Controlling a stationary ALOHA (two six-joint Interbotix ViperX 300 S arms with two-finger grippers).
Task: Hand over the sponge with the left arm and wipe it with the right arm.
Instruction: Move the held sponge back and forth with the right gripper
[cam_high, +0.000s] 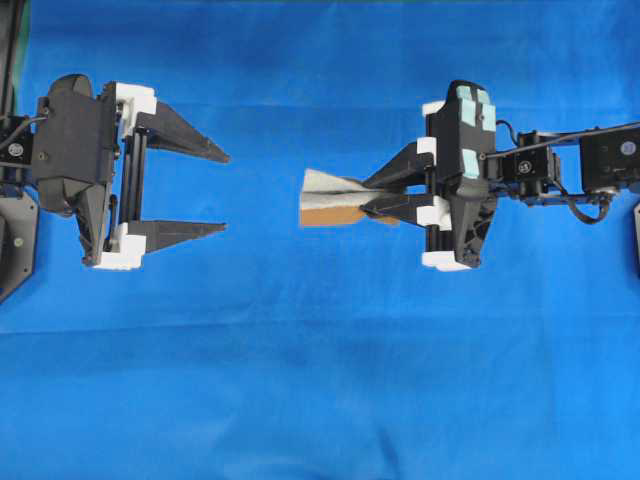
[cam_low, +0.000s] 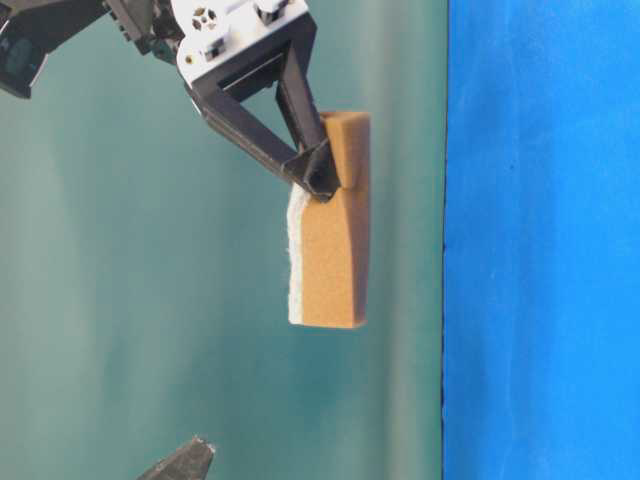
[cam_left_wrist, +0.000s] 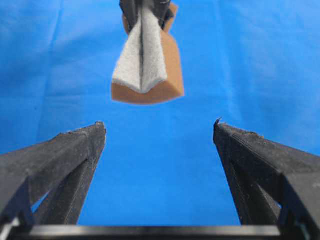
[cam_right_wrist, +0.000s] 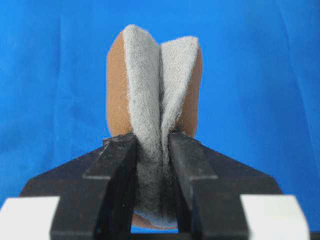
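Gripping only 1 end of the small grey-topped, orange-backed sponge pad (cam_high: 330, 198), the teal-taped right gripper (cam_high: 378, 192) risks letting it twist or slip out once it presses on the blue cloth surface (cam_high: 320, 380), since the soft foam is already creased between the fingers. Sponge hangs mid-air above the cloth, between the 2 arms, grey felt face folded into a V, free end flared. Untaped left gripper (cam_high: 225, 192): fingers wide apart, empty, clear of the sponge.
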